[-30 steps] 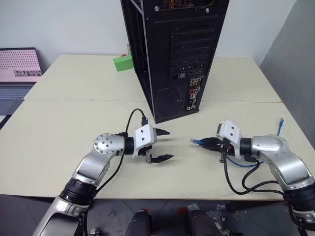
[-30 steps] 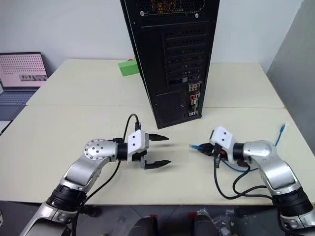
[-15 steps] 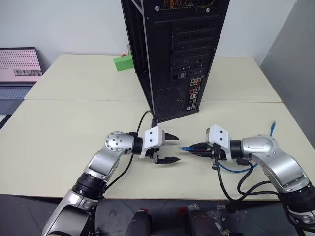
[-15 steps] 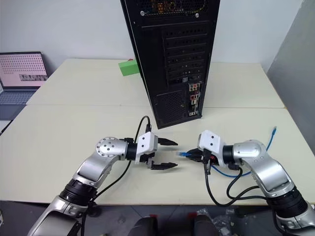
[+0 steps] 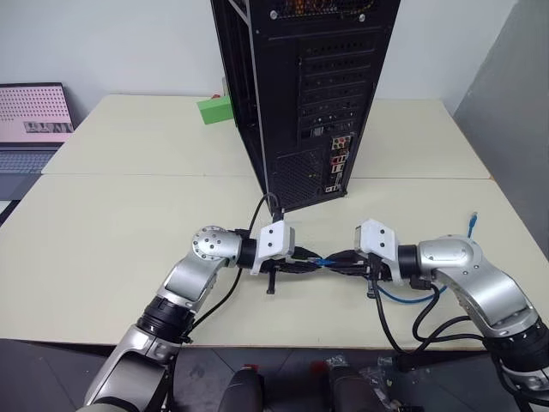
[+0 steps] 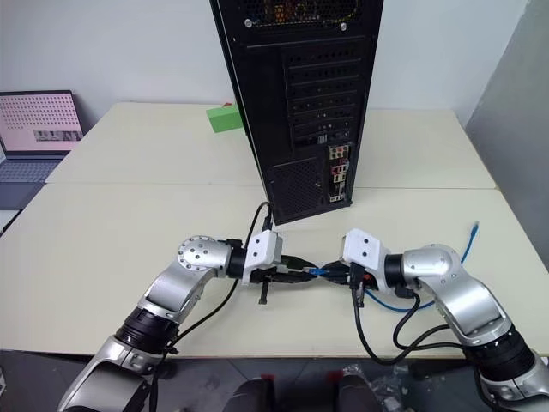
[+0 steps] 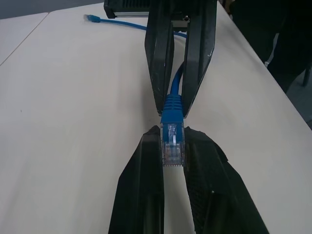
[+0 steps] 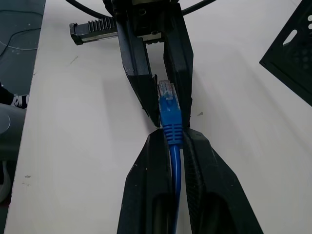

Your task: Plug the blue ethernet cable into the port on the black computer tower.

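Observation:
The black computer tower (image 5: 317, 86) stands upright at the back of the table, rear face towards me. The port sits somewhere in the cluster of coloured connectors (image 5: 338, 160) low on that face, too small to single out. In front of the tower my two grippers meet tip to tip above the table. My right gripper (image 8: 174, 132) is shut on the blue ethernet cable (image 8: 170, 109) just behind its boot. My left gripper (image 7: 173, 131) is shut on the clear plug (image 7: 172, 146) at that end. The cable's other end (image 5: 471, 221) lies near the right table edge.
A small green box (image 5: 214, 110) sits left of the tower, and a laptop (image 5: 33, 120) is at the far left. Black robot cables (image 5: 429, 326) loop under my right arm near the front edge. Open table (image 5: 120, 215) stretches left of the grippers.
My left gripper moved right to meet the plug and shut on it. My right gripper carried the cable end to the left, towards the middle.

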`<state>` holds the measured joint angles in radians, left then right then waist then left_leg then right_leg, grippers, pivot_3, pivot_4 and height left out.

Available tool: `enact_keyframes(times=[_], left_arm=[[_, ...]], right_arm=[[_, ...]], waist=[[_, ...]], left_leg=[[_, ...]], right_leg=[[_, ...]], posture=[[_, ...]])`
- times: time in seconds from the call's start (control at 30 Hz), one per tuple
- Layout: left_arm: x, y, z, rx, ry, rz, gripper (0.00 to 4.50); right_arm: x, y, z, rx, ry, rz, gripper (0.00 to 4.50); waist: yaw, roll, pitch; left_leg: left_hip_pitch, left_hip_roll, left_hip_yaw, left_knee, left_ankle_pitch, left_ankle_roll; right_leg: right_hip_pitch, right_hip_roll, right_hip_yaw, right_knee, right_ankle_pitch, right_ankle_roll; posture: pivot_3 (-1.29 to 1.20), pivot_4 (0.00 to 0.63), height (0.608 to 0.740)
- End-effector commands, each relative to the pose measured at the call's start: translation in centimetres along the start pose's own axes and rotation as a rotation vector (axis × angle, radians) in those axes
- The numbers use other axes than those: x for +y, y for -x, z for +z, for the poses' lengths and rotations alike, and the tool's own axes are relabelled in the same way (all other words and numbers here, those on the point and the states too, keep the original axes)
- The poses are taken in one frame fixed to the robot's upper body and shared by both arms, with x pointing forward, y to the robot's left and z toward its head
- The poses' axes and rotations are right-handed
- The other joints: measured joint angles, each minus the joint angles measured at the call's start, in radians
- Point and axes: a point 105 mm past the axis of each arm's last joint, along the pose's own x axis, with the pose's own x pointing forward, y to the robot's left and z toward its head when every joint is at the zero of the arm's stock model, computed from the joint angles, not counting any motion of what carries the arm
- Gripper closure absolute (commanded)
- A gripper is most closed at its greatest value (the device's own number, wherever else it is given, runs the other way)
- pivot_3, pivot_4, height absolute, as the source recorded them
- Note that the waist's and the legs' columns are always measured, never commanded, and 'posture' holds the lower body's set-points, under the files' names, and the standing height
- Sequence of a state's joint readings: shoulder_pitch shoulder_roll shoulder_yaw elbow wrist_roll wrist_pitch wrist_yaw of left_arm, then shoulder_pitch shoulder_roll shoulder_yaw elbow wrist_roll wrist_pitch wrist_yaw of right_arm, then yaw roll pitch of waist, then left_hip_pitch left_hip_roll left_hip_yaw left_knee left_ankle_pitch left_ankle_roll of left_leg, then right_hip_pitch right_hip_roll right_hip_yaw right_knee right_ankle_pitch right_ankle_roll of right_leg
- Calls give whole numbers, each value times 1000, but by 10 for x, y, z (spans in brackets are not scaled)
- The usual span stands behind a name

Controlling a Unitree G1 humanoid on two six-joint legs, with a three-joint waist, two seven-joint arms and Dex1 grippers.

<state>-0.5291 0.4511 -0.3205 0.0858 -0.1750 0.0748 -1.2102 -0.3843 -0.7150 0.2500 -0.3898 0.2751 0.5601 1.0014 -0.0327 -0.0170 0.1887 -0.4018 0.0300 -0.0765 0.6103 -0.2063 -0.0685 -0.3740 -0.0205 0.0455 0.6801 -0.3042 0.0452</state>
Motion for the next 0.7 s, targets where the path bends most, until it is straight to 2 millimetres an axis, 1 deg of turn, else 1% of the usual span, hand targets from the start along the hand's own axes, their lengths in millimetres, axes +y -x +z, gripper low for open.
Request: enact_keyframes(times=[0.03, 0.17, 0.2, 0.23, 0.3, 0.37, 0.4, 0.43, 0.5, 0.53, 0.63, 0.67, 0.7], left_arm=[[6, 1, 7, -11, -49, 24, 4193], [8, 1, 6, -9, -57, 38, 4193], [8, 1, 6, -9, -60, 41, 4193], [8, 2, 6, -9, -65, 44, 4193], [8, 2, 5, -6, -90, 48, 4193], [8, 2, 4, -9, -119, 55, 4193], [8, 2, 4, -10, -169, 63, 4193], [7, 2, 2, -5, -214, 69, 4193], [6, 2, -3, 21, -343, 81, 4193], [6, 2, -4, 23, -373, 81, 4193], [8, 4, -5, 19, -601, 140, 4193], [7, 4, -4, 7, -664, 156, 4193], [7, 5, -3, -7, -712, 173, 4193]], right_arm=[[2, 2, 14, -20, 62, 19, 4423], [1, 3, 13, -7, 66, 20, 4423], [1, 3, 13, -6, 67, 21, 3725], [0, 3, 13, -5, 69, 21, 3613], [-1, 6, 14, -2, 71, 23, 3171], [-4, 13, 13, 12, 71, 22, 2592], [-7, 21, 10, 31, 68, 16, 2421], [-9, 27, 7, 51, 68, 9, 2123], [-11, 36, 3, 74, 59, 0, 1705], [-11, 38, 3, 75, 52, -3, 1508], [-12, 42, 6, 8, -44, -27, 715], [-11, 41, 8, -27, -88, -26, 523], [-10, 41, 10, -60, -130, -25, 460]], waist=[[0, 0, 0], [0, 0, 0], [0, 0, 0], [0, 0, 0], [0, 0, 0], [0, 0, 0], [1, 0, 0], [1, 0, 0], [3, 0, 0], [2, 0, 0], [1, 0, 0], [1, 0, 0], [1, 0, 0]], left_leg=[[0, 0, 0, 0, 0, 0], [0, 0, 0, 0, 0, 0], [0, 0, 0, 0, 0, 0], [0, 0, 0, 0, 0, 0], [0, 0, 0, 0, 0, 0], [0, 0, 0, 0, 0, 0], [0, 0, 0, 0, 0, 0], [0, 0, 0, 0, 0, 0], [0, 0, 0, 0, 0, 0], [0, 0, 0, 0, 0, 0], [0, 0, 0, 0, 0, 0], [0, 0, 0, 0, 0, 0], [0, 0, 0, 0, 0, 0]], right_leg=[[0, 0, 0, 0, 0, 0], [0, 0, 0, 0, 0, 0], [0, 0, 0, 0, 0, 0], [0, 0, 0, 0, 0, 0], [0, 0, 0, 0, 0, 0], [0, 0, 0, 0, 0, 0], [0, 0, 0, 0, 0, 0], [0, 0, 0, 0, 0, 0], [0, 0, 0, 0, 0, 0], [0, 0, 0, 0, 0, 0], [0, 0, 0, 0, 0, 0], [0, 0, 0, 0, 0, 0], [0, 0, 0, 0, 0, 0]], posture=[[0, 150, 740], [0, 150, 740], [0, 150, 740], [0, 150, 740], [0, 150, 740], [0, 150, 740], [0, 150, 740], [0, 150, 740], [0, 150, 740], [0, 150, 740], [0, 150, 740], [0, 150, 740], [0, 150, 740]])
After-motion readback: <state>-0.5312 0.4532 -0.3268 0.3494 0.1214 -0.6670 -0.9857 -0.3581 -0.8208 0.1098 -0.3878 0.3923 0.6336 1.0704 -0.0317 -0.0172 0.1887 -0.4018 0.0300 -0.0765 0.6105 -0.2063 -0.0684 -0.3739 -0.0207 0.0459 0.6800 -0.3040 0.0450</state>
